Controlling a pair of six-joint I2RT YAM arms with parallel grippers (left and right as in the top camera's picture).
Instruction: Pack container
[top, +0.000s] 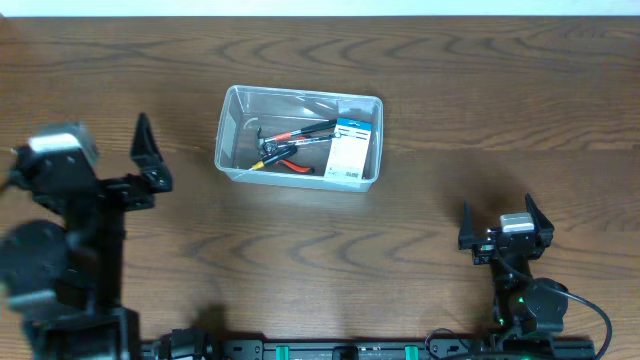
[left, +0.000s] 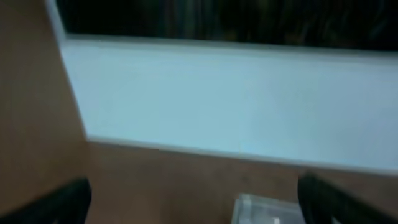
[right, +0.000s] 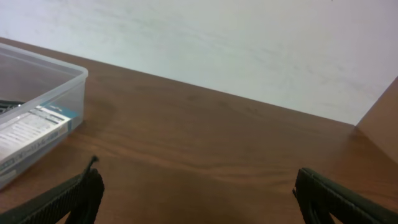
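The container (top: 232, 130) sits mid-table, well apart from both arms, with pliers (top: 290, 145) and a box (top: 350, 150) inside. The left gripper (left: 194, 186) and right gripper (top: 498, 218) are spread wide and hold nothing. The thin clear walls likely flex and feel slick. The stiffer rim at a short end looks the safest hold.

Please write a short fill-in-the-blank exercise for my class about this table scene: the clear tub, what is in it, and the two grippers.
1. The container is made of clear ____.
2. The white-and-blue box lies ____ the container.
3. In the overhead view, the red-handled tools lie to the ____ of the box.
4. The left gripper and the right gripper both stand apart from the container with their jaws ____.

Missing words: plastic; inside; left; open.
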